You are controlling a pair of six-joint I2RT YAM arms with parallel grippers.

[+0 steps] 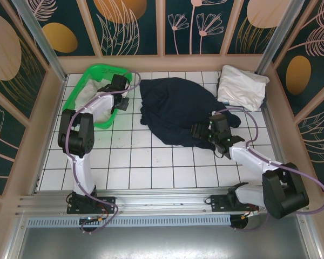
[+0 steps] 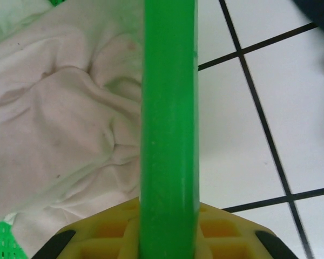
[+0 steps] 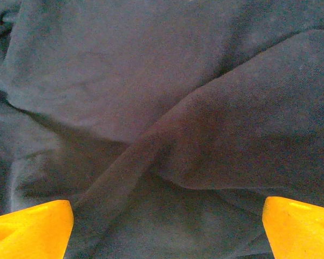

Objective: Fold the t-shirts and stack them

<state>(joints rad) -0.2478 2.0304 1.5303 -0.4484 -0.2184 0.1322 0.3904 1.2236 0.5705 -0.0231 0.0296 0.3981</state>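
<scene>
The green basket's (image 2: 167, 108) rim runs through the left claw (image 1: 122, 99) between its fingertips, and it is clamped. A crumpled white t-shirt (image 2: 59, 118) lies inside the basket. The right arm bends low over the navy t-shirt (image 1: 175, 108) mid-worktop (image 1: 151, 167), claw (image 3: 166, 229) spread apart, and another pale t-shirt (image 1: 242, 86) lies in the far right corner.

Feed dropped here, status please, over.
Left gripper shut on green basket rim. Right gripper open over navy shirt. White shirt in basket, white pile far right. Nothing blocking.

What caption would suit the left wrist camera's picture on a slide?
Left arm's yellow fingers grip the green basket rim, white t-shirt inside, tiled table beside.
</scene>
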